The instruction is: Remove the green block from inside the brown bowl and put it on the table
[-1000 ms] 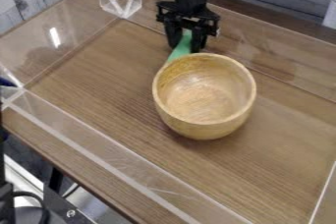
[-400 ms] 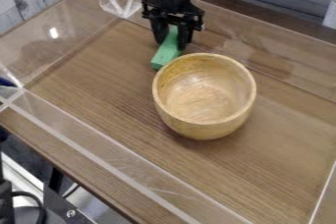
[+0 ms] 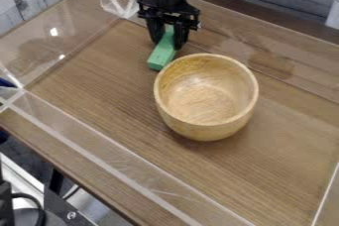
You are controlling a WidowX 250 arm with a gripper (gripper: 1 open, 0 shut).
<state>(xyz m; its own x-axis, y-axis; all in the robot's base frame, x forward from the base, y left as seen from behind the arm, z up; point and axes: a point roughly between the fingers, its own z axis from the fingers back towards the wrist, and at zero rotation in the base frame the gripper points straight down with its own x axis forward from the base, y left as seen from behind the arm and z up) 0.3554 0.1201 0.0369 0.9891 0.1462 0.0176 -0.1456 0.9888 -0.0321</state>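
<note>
The green block (image 3: pixel 161 56) hangs tilted just left of the brown bowl (image 3: pixel 205 96), its lower end at or near the table (image 3: pixel 93 91). My gripper (image 3: pixel 169 38) points straight down over the block's upper end and is shut on it. The bowl is a round tan wooden one with nothing inside it. Whether the block's lower end touches the wood is hard to tell.
Low clear acrylic walls (image 3: pixel 79 149) edge the tabletop on all sides. A clear bracket (image 3: pixel 119 2) stands at the back left corner, close behind the gripper.
The gripper has carried the green block leftward, away from the bowl's rim. The bowl has not moved.
</note>
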